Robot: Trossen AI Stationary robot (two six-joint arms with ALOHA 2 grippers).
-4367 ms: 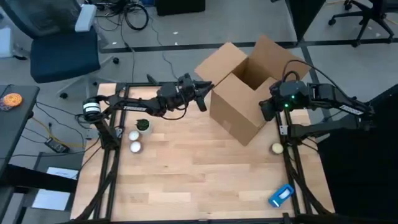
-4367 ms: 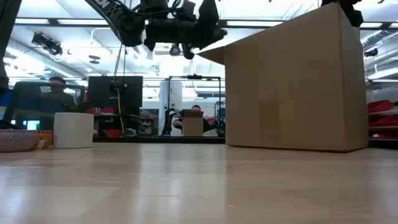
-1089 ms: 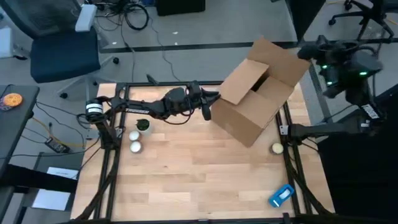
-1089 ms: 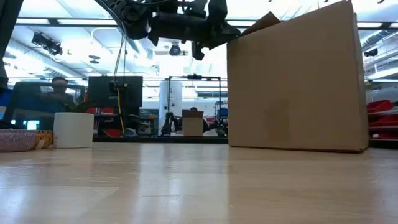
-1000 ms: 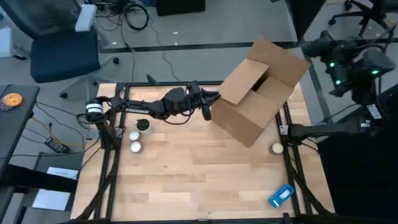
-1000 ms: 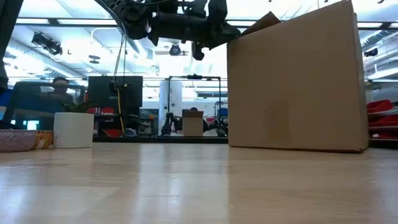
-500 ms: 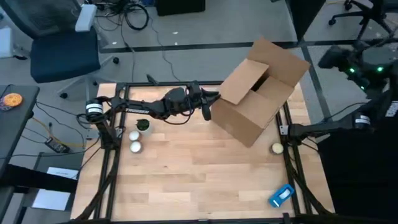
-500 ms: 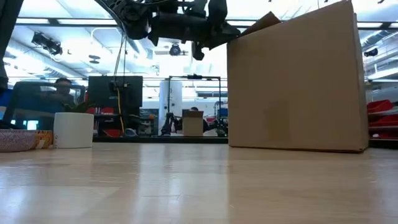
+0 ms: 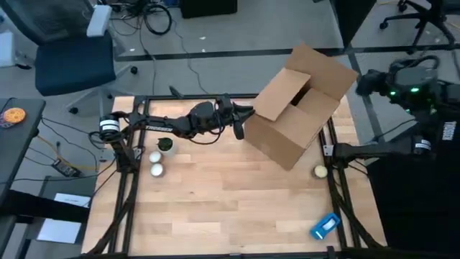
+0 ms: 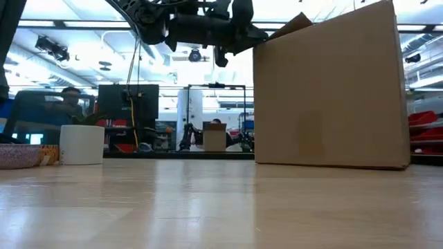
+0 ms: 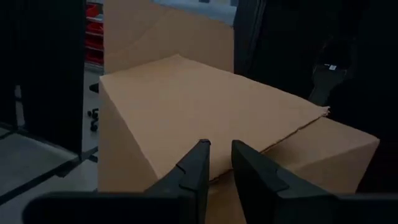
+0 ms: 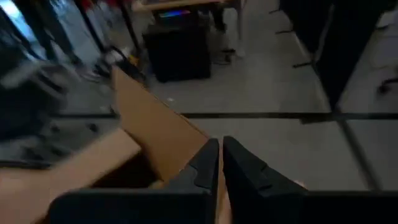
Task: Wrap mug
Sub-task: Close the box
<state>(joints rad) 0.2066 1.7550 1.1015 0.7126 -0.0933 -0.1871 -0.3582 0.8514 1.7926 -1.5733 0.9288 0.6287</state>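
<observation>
The left end effector (image 9: 240,121) is stretched out over the pale wood-plank bench (image 9: 215,208), its two dark fingers (image 11: 194,165) pinched on the edge of a flat brown flap of the cardboard box (image 9: 295,115) — only a narrow gap shows between them in the left wrist view, with the matte card running under the tips. The box is a plain corrugated cube, open at the top, with another flap standing up on the side away from this end effector. Back behind the left end effector, near that arm's base, sits the white cylindrical mug (image 9: 156,170), with a small green-topped pot (image 9: 165,144) and a round white cup (image 9: 154,155) just beside it.

The right end effector (image 12: 220,149) is raised off beyond the box's far corner, clear of the bench — its fingers are nearly together and hold nothing.

A small pale ball (image 9: 319,171) lies near the box's near side, and a blue rectangular block (image 9: 325,226) rests well apart toward the bench's front edge
</observation>
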